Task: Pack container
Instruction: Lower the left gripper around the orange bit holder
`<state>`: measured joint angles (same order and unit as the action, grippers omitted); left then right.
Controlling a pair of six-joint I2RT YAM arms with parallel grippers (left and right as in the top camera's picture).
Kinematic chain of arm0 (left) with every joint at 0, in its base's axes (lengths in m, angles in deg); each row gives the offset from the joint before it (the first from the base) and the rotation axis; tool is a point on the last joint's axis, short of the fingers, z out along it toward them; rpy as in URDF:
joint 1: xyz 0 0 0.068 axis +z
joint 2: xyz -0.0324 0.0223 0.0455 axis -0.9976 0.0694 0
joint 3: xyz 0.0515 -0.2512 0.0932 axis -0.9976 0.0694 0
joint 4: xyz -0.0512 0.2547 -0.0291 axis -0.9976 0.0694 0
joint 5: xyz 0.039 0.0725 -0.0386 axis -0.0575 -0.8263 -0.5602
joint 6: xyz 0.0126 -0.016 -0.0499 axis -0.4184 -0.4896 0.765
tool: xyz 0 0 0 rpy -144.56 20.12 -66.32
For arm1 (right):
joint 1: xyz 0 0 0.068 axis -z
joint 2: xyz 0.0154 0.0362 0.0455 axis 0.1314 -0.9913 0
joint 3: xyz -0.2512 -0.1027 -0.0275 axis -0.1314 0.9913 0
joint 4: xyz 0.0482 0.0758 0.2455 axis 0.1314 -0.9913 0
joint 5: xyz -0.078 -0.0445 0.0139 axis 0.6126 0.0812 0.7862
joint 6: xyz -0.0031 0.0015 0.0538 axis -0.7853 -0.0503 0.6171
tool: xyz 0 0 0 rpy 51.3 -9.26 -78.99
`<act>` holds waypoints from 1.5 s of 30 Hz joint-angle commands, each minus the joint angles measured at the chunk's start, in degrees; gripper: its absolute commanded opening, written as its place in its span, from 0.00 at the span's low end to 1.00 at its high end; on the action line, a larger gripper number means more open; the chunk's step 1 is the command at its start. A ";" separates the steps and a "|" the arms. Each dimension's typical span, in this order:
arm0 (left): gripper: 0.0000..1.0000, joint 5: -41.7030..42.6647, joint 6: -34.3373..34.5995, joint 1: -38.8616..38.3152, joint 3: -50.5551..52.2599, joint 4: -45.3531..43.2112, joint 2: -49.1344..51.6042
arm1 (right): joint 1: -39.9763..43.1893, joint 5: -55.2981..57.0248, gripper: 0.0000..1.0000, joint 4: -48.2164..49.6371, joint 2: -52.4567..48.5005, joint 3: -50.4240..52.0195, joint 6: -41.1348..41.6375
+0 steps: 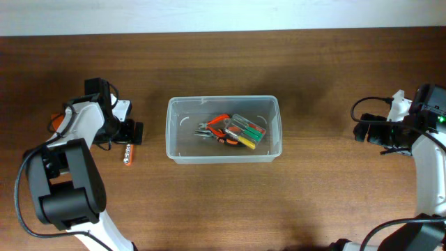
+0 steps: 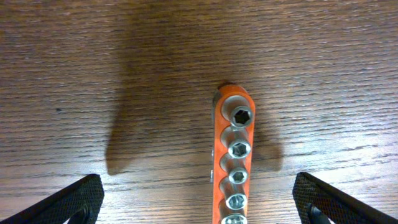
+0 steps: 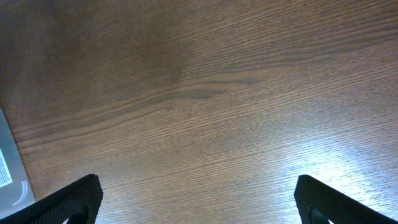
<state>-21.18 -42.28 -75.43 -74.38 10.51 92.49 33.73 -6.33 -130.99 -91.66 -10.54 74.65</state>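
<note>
- I see the container [image 1: 182, 146] sitting mid-table: clear plastic with rounded corners, orange-handled pliers [image 1: 217, 127] and green-yellow screwdrivers [image 1: 249, 131] inside.
- The left gripper [image 1: 134, 132] hovers wide open and empty over the orange socket rail [image 2: 235, 162] (sockets facing up), left of the container.
- The right gripper [image 1: 360, 130], equally wide and empty, hangs over the table [image 1: 313, 195] on the right.

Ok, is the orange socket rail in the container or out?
Out. The socket rail lies on the table, left of the container, apart from it.

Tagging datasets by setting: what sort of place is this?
Likely a lab or workshop bench: brown wood-grain table, clear plastic rectangular container holding orange- and green-handled hand tools, orange rail of steel sockets nearby.
</note>
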 commanded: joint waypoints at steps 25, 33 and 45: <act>0.99 -1.36 -0.28 0.07 -0.61 0.90 0.42 | 0.15 -0.52 0.99 0.17 -0.04 0.09 0.44; 0.99 -1.36 0.15 0.07 -0.37 0.87 0.42 | 0.15 -0.52 0.99 0.17 -0.04 0.09 0.46; 0.99 -1.14 0.57 0.00 -0.37 0.90 0.42 | 0.15 -0.52 0.99 0.17 -0.04 0.09 0.44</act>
<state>-21.94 -42.08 -75.43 -74.38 11.34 92.49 33.73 -6.33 -130.99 -91.66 -10.54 74.60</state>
